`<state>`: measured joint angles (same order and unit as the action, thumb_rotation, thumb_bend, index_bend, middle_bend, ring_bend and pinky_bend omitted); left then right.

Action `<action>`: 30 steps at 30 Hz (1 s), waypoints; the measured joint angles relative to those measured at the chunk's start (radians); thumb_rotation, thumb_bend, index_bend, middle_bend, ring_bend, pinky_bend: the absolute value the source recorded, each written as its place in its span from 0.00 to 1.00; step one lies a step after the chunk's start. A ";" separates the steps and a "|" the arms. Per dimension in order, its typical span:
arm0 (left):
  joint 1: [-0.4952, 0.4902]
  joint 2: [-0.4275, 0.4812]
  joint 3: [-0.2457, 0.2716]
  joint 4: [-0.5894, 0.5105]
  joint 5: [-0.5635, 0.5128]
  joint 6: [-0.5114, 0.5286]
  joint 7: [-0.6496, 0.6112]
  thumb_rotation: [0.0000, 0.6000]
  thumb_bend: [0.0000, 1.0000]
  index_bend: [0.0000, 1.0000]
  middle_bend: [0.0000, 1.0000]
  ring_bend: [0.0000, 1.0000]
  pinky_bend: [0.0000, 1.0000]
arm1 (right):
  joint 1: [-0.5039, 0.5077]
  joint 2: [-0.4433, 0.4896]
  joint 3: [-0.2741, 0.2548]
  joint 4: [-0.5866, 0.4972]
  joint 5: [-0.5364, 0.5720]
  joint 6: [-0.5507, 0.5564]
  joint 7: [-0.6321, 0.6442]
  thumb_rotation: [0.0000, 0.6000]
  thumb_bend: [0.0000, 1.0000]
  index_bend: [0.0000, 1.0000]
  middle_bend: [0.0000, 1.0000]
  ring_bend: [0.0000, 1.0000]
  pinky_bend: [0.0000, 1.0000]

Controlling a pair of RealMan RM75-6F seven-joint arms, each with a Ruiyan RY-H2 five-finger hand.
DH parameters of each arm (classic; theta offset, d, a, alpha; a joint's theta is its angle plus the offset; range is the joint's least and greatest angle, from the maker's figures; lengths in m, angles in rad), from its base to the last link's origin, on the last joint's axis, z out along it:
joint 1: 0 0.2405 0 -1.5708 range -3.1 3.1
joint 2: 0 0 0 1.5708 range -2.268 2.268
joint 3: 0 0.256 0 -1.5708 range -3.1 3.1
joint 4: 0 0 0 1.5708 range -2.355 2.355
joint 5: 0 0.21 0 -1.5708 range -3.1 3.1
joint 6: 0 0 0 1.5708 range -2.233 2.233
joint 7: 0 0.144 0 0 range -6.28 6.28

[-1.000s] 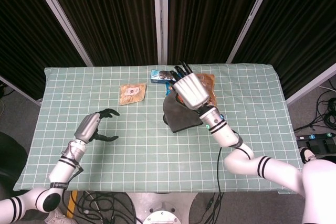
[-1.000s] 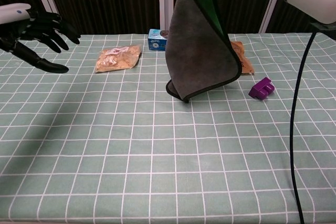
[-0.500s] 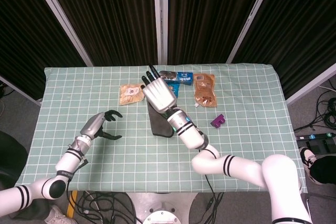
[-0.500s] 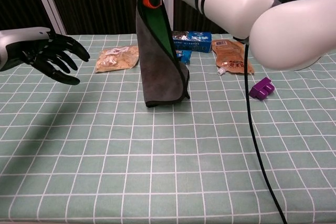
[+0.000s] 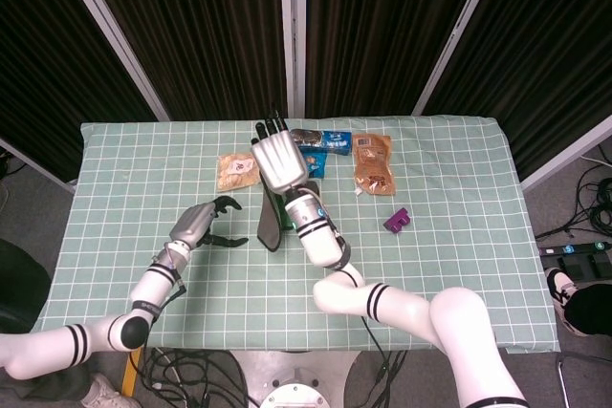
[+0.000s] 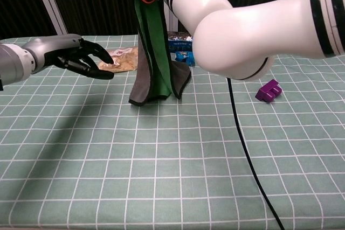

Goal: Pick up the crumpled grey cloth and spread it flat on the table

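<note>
The right hand (image 5: 278, 160) is up high near the middle of the head view, back of the hand facing the camera, fingers pointing toward the far edge, and it's got the grey cloth (image 6: 152, 74) clamped at its top. The cloth hangs straight down in a narrow fold, green showing on its inner side, with the bottom end bunched on the green checked surface (image 5: 459, 236) just left of centre in the chest view. The right forearm runs from the hand down toward the lower middle of the head view and fills most of the upper right of the chest view.

The left hand (image 6: 81, 57) sits at the left of the chest view, reaching toward the cloth but not touching it, fingers spread apart and holding nothing.

Behind the cloth there's a tan snack bag (image 5: 235, 170), a blue packet (image 5: 320, 140) and an orange pouch (image 5: 371, 162), plus a purple block (image 6: 268, 90) off to the right.
</note>
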<state>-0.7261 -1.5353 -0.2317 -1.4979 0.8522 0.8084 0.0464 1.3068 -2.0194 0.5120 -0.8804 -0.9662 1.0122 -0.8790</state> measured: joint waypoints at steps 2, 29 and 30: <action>-0.024 -0.007 -0.001 0.007 -0.032 -0.009 0.035 0.66 0.00 0.33 0.28 0.29 0.31 | 0.016 -0.016 0.008 0.037 0.013 -0.003 -0.002 1.00 0.46 0.73 0.29 0.19 0.05; -0.182 -0.280 -0.027 0.190 -0.359 0.201 0.394 0.53 0.00 0.32 0.28 0.29 0.34 | 0.072 -0.067 0.046 0.053 0.103 -0.006 0.012 1.00 0.48 0.73 0.29 0.19 0.05; -0.182 -0.290 -0.031 0.205 -0.363 0.204 0.397 0.54 0.00 0.32 0.28 0.29 0.34 | 0.069 -0.065 0.045 0.040 0.105 -0.001 0.011 1.00 0.48 0.73 0.29 0.20 0.05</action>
<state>-0.9085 -1.8256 -0.2632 -1.2925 0.4894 1.0122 0.4431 1.3754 -2.0847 0.5566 -0.8401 -0.8607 1.0115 -0.8682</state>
